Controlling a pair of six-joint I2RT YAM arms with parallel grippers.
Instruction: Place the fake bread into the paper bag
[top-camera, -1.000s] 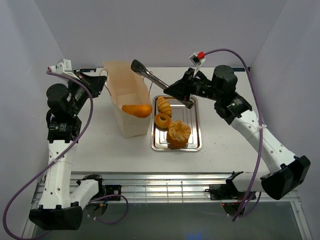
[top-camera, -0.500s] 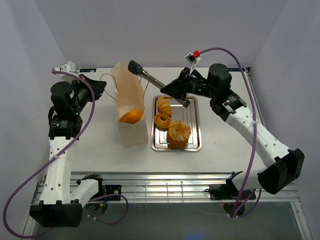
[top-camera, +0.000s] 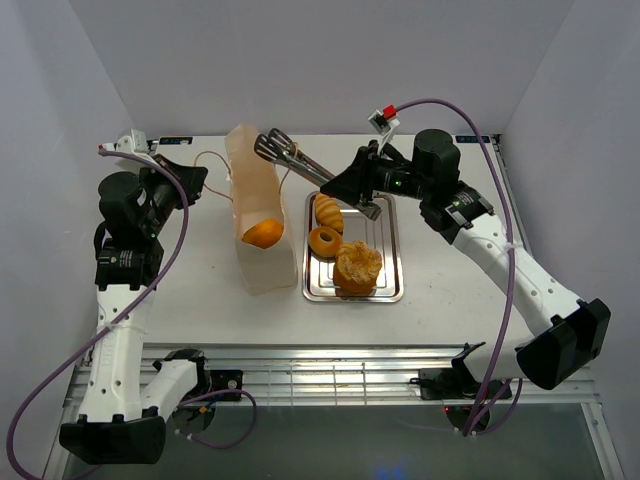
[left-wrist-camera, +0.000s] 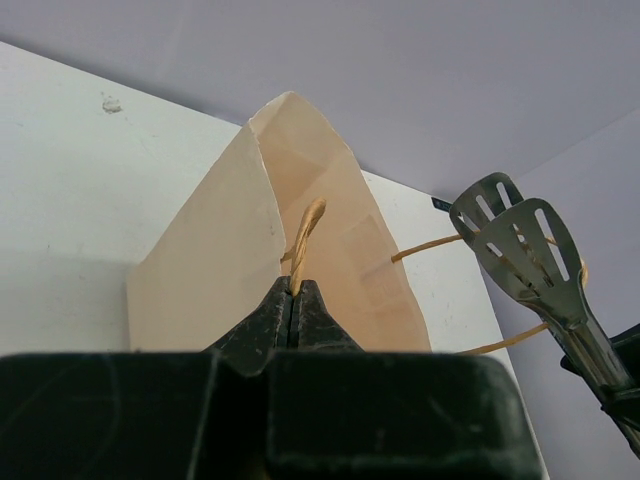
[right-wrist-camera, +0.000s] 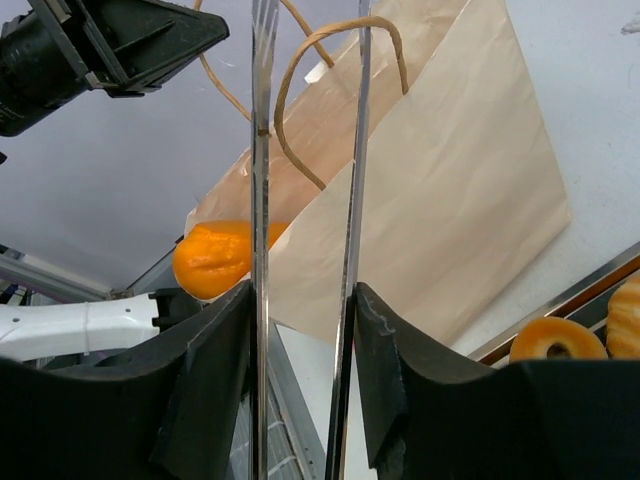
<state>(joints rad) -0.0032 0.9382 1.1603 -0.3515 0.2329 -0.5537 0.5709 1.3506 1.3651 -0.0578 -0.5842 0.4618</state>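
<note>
1. A white table (top-camera: 450, 290) stands boxed in by plain pale walls (top-camera: 320, 60) at the back and on both sides; a metal rack (top-camera: 330, 375) runs along its near edge, between the two arm bases.
2. The cream paper bag (top-camera: 268, 262) stands upright on the table just left of a silver tray (top-camera: 386, 228), its mouth open at the top.
3. A glossy orange baguette (top-camera: 262, 233) sits inside the bag, only its rounded end showing through the opening.
4. Three pieces lie on the tray: a ridged roll (top-camera: 328, 211) at the far end, a ring doughnut (top-camera: 325, 240) beside it and a round bun (top-camera: 357, 267) nearest the arms.
5. The left tool (left-wrist-camera: 293, 298) is pinched tight on the bag's string handle (left-wrist-camera: 308, 225), at the bag's left side.
6. The right tool (right-wrist-camera: 302, 300) grips a pair of metal tongs (top-camera: 295, 156) by their two arms; the slotted blades stand apart and empty above the bag's mouth, beside the second looped handle.
7. The tongs cross the space between bag and tray, above the tray's far left corner.
8. Purple cables (top-camera: 520, 250) trail along both arms.
</note>
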